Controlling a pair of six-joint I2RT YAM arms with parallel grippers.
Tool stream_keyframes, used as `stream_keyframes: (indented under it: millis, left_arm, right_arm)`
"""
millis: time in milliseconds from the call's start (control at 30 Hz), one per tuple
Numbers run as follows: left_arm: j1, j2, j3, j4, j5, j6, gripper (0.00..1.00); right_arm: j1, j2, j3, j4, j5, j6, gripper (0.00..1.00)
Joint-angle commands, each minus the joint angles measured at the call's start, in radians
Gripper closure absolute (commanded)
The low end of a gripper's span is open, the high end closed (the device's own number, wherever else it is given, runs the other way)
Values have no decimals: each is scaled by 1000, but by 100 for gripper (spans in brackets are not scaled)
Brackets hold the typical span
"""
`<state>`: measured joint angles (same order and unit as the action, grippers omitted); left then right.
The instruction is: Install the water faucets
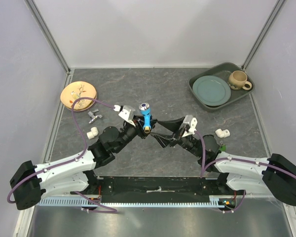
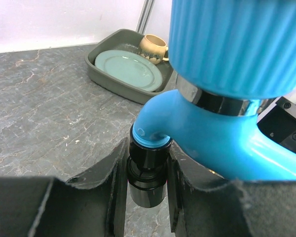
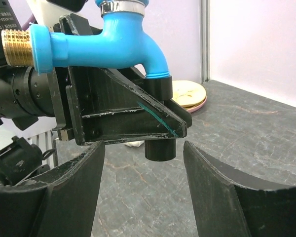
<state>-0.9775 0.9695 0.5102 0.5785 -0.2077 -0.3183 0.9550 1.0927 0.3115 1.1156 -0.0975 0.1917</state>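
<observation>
Here, the left gripper (image 2: 147,187) is clamped on the black end piece (image 3: 160,148) of the blue faucet (image 3: 103,42), held above the table (image 1: 177,98). Its long axis lies crosswise to the right gripper (image 3: 144,153), which stands with jaws apart, directly facing it.

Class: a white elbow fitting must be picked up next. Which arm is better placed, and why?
Right. The right gripper is open and empty, and a white elbow lies beside its arm. The left gripper is shut on the blue faucet.
</observation>
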Motion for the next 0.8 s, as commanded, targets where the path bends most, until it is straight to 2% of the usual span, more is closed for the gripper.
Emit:
stream_keyframes:
  millis: [0,200,767]
  left_arm:
    - [-3,-5,63,89,-4,-53,98]
    - [-3,-20,77,57,-2,-62,98]
    - [-4,11,117,15,96,-100,98]
  right_arm:
    - [21,22,-31,138,131,-43,29]
    - [25,58,-31,116,131,-95,28]
    - [31,110,21,202,130,-135,28]
